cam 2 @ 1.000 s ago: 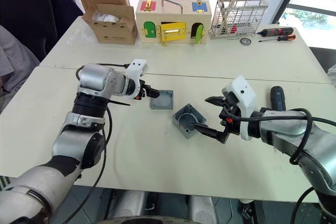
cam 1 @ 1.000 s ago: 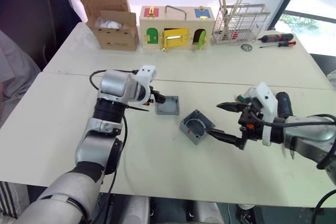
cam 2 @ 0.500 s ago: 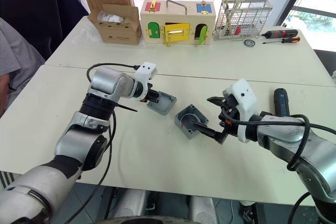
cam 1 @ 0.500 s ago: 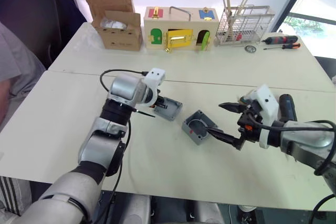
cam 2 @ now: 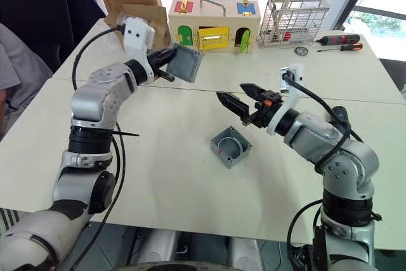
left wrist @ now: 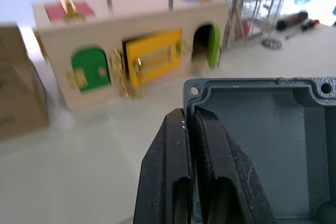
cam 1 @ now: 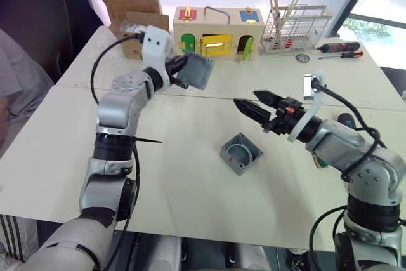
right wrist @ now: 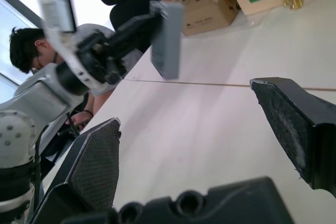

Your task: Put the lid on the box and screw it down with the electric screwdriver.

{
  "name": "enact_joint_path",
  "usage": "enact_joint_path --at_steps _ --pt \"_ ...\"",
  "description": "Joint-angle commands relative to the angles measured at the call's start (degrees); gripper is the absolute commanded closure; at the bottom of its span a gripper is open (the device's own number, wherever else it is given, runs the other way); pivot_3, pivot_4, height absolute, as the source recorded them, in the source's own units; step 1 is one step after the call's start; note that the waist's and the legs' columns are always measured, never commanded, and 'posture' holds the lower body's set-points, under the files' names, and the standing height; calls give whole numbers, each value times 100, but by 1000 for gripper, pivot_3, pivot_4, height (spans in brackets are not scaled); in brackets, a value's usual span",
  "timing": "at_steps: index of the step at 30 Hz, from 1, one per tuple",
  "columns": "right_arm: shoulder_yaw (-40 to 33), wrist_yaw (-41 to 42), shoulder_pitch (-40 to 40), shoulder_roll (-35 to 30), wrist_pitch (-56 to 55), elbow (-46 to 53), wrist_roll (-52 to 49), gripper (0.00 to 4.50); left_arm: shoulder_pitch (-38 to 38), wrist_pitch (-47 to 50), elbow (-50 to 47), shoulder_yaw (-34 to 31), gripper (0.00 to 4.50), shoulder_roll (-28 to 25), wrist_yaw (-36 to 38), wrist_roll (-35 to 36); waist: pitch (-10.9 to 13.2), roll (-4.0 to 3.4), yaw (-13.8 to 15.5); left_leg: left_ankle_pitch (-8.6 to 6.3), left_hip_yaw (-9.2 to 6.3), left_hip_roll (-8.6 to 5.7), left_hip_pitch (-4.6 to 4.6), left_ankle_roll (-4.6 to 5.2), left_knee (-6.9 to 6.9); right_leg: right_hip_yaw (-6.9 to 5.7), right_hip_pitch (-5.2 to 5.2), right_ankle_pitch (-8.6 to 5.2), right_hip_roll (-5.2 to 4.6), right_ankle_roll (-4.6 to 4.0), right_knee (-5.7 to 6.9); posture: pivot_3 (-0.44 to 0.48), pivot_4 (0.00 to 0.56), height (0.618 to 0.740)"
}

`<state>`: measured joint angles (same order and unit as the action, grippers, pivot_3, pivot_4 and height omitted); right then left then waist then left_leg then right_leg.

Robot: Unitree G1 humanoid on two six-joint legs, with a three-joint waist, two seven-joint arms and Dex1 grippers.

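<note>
Below and just ahead of the right gripper's (cam 2: 236,99) spread, empty black fingers, the small deep square grey plastic box (cam 2: 229,146) sat on the white table (cam 2: 190,195), cavity facing up. Farther off, the left gripper (cam 1: 179,68) was raised above the table, its fingers pinched tight on one rim of the shallow square grey plastic lid (cam 1: 198,71), held on edge with its hollow side toward the wrist camera. Beyond stood a wooden box with coloured doors (cam 1: 217,32).
</note>
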<state>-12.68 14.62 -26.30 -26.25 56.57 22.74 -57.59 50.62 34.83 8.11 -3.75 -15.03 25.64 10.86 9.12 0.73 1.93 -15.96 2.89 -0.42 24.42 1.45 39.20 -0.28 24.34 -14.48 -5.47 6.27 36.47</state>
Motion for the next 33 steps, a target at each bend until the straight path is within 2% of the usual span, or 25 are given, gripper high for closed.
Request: enact_joint_path --at_steps 1,10,27,30,33 --pt "184 9 -542 309 -93 -449 6 0 -71 -378 -560 174 4477 98 63 53 0 0 -28 0 0 -2 0 1 0 0 0 0 0 0 3 0 150 731" --pt "198 199 -816 493 -180 -920 93 0 -308 -304 -1062 409 4477 328 56 179 0 0 -62 -2 0 0 2 7 1 -4 0 0 10 1 5 0 150 731" --pt "-220 22 -775 926 -408 -1014 -97 0 -337 -303 -1052 428 4477 369 161 368 0 -1 -132 -2 -5 14 0 6 0 -4 3 0 28 2 29 0 150 731" --pt "-240 22 -770 982 -438 -1016 -94 730 -354 -289 -1085 455 4500 400 161 377 0 -1 -135 -2 -5 14 0 6 0 -4 3 0 28 2 29 0 150 731" --pt "-237 48 -768 1010 -476 -1023 -92 1717 -361 -285 -1091 474 4500 418 144 378 0 -1 -136 -2 -5 14 0 6 0 -3 3 0 28 2 29 0 150 731"
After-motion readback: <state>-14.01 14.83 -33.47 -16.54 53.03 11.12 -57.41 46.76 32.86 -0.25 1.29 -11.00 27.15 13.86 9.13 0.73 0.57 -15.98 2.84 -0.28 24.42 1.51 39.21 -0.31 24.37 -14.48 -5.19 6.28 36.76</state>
